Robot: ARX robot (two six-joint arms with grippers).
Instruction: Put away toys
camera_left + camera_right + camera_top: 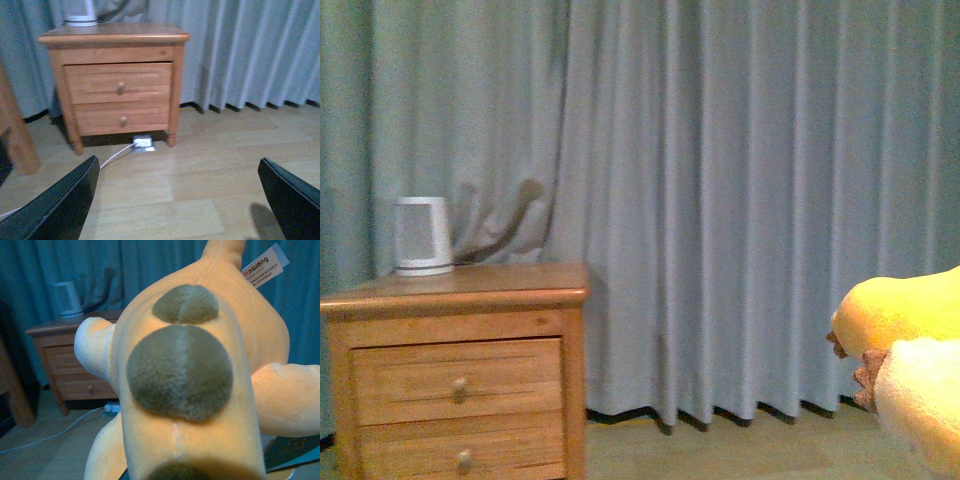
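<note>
Carrying the plush toy point(185, 370).
Left gripper point(178, 170) fingers apart, empty; right gripper hidden, I cannot tell.

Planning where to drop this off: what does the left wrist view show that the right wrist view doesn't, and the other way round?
Left wrist only: the left end effector, open and empty. Right wrist only: the plush toy, orange with brown spots and a white tag, filling most of the frame. Both: the nightstand, the white appliance on top, the curtain and the cable on the floor.
</note>
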